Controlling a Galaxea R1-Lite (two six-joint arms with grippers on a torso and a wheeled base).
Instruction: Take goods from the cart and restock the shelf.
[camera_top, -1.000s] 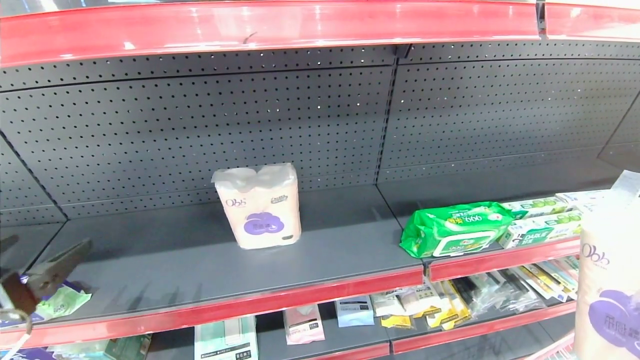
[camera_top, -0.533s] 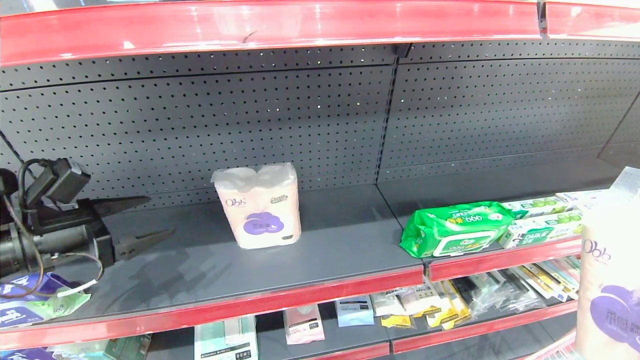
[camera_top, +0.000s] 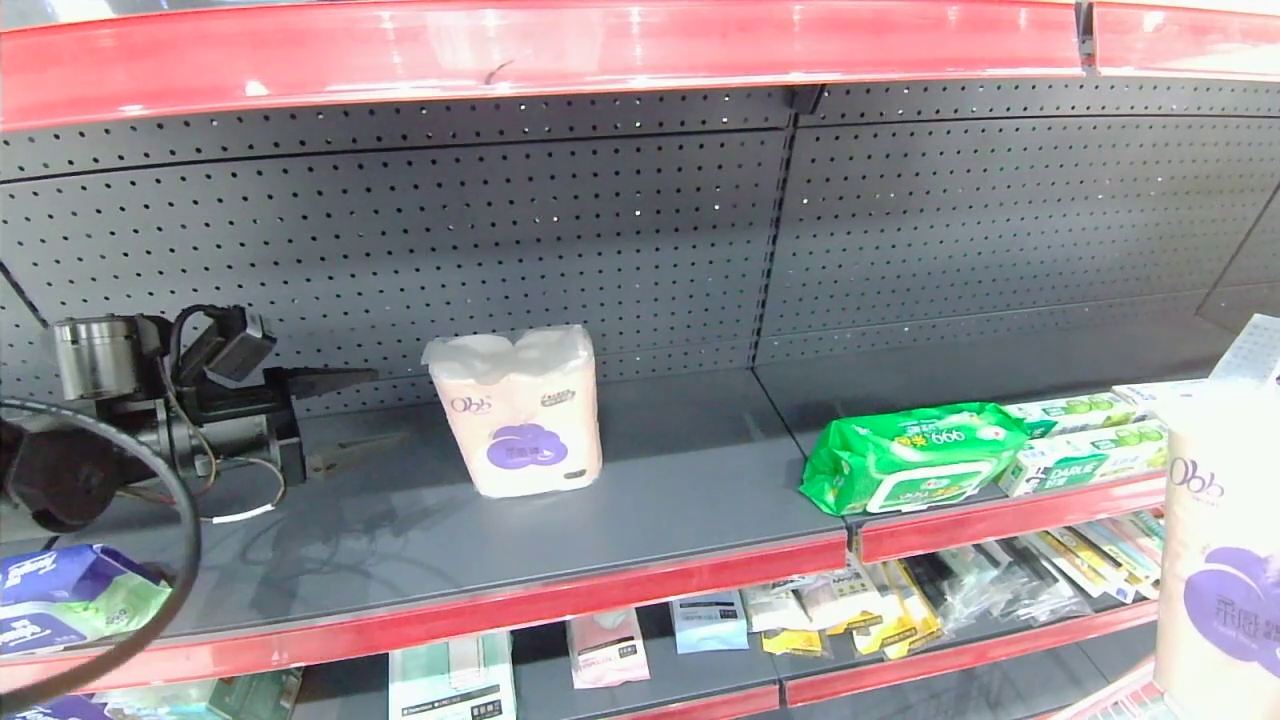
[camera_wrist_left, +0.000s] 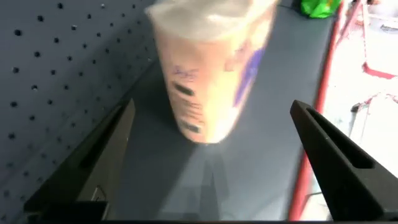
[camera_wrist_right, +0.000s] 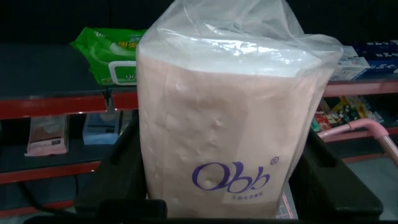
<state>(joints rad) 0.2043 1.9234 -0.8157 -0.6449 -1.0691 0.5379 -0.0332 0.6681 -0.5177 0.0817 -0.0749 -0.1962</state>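
Observation:
A pale pink roll-paper pack (camera_top: 515, 410) with a purple label stands upright mid-shelf on the grey shelf (camera_top: 640, 500). My left gripper (camera_top: 350, 415) hovers just left of it, level with the shelf and open; the pack (camera_wrist_left: 211, 68) sits a short way beyond the spread fingers (camera_wrist_left: 93, 168), apart from them. My right gripper (camera_wrist_right: 221, 149) is shut on a second, identical pack (camera_wrist_right: 224, 124), its dark fingers pressing both sides. That pack (camera_top: 1220, 540) hangs at the far right, in front of the shelf edge.
A green wipes pack (camera_top: 910, 455) and toothpaste boxes (camera_top: 1080, 455) lie on the shelf's right section. Blue and green packs (camera_top: 70, 595) sit at the left front. Small goods fill the lower shelf (camera_top: 850, 610). A pink cart handle (camera_wrist_right: 367, 127) is below. The red upper shelf (camera_top: 540, 45) overhangs.
My left arm has come in from the left and moved right along the shelf toward the standing pack, fingers open. The pack in my right gripper has barely moved.

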